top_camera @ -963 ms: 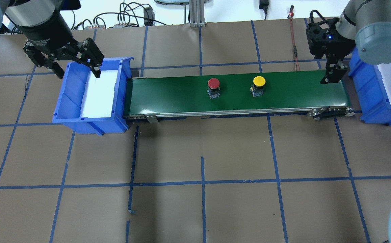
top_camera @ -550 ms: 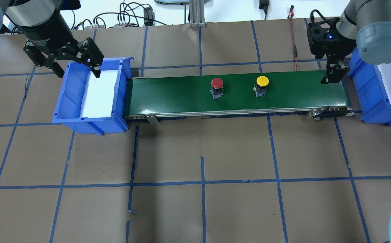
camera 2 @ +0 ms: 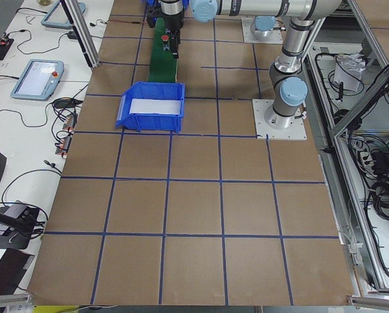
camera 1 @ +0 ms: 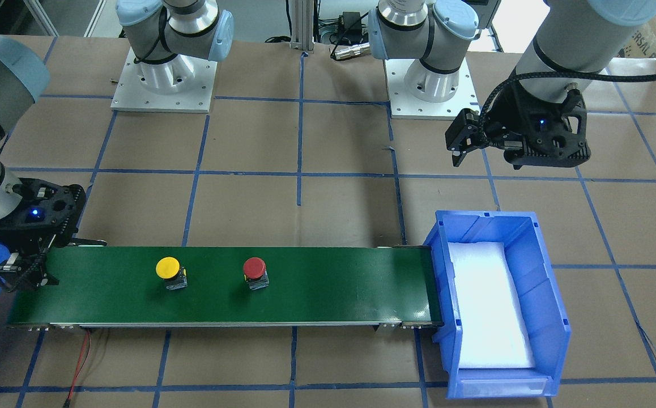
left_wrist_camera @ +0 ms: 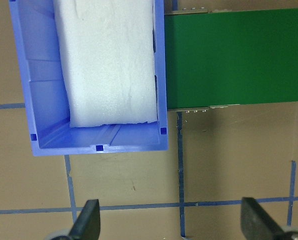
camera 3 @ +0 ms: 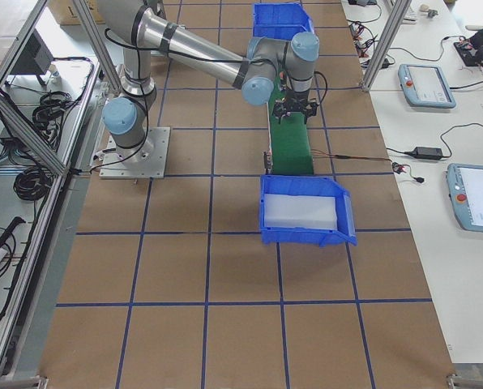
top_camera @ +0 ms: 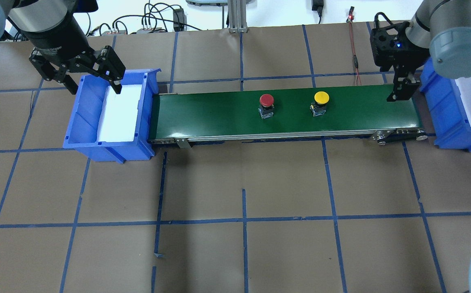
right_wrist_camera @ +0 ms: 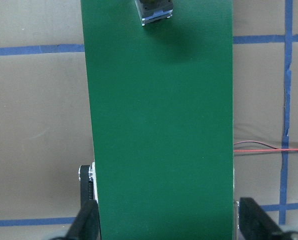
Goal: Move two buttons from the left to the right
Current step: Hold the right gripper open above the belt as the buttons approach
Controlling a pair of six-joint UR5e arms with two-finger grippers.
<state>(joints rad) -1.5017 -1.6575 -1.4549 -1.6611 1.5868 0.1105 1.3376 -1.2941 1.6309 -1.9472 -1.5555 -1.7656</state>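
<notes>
A green belt (top_camera: 219, 114) lies on the counter (top_camera: 284, 183) between a blue left bin (top_camera: 81, 122) and right bin (top_camera: 443, 122). The red button (top_camera: 266, 100) stands near the belt's middle, and the yellow button (top_camera: 321, 97) stands nearer the right bin. The left end effector (top_camera: 94, 87) hangs wide open and empty over the left bin. The right end effector (top_camera: 399, 97), also wide open and empty, hangs over the belt's end by the right bin.
</notes>
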